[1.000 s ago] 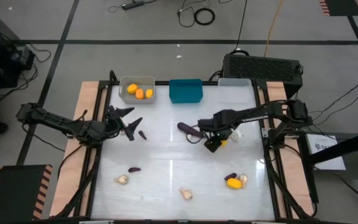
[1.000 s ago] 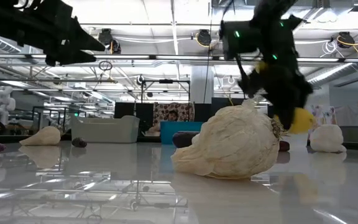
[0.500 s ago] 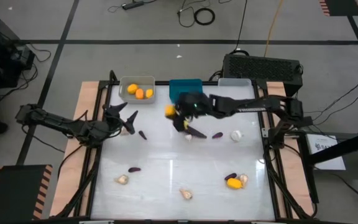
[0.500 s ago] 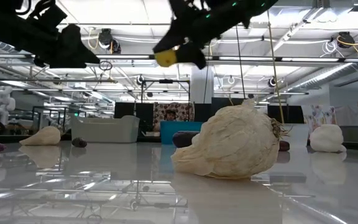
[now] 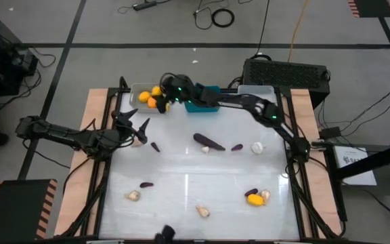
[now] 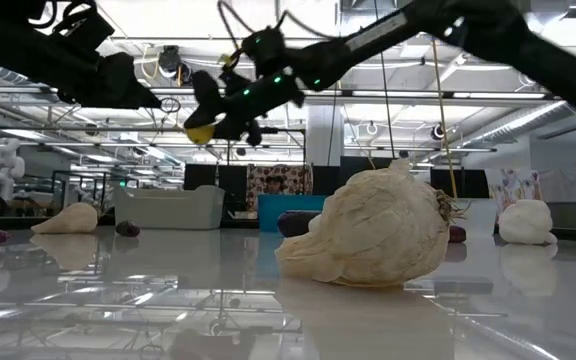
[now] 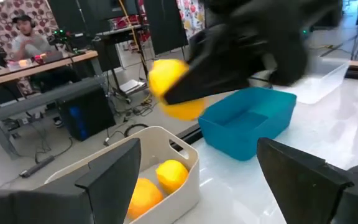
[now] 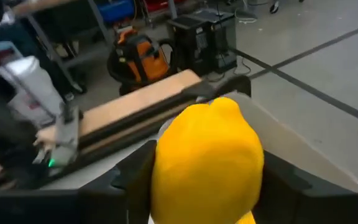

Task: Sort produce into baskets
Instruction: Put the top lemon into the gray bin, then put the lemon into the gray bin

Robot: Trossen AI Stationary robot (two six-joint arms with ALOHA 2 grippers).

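Yellow-orange fruit (image 8: 207,163), smooth and oval, is hanging pinched in the right tool (image 5: 162,97) above the light grey basket (image 5: 139,106), which is already holding like fruits. Left tool (image 5: 133,129) is waiting spread nearby. Eggplants, garlic bulbs (image 6: 368,230) and one fruit (image 5: 254,200) are lying unsorted on the counter (image 5: 188,176); sorting is looking early.
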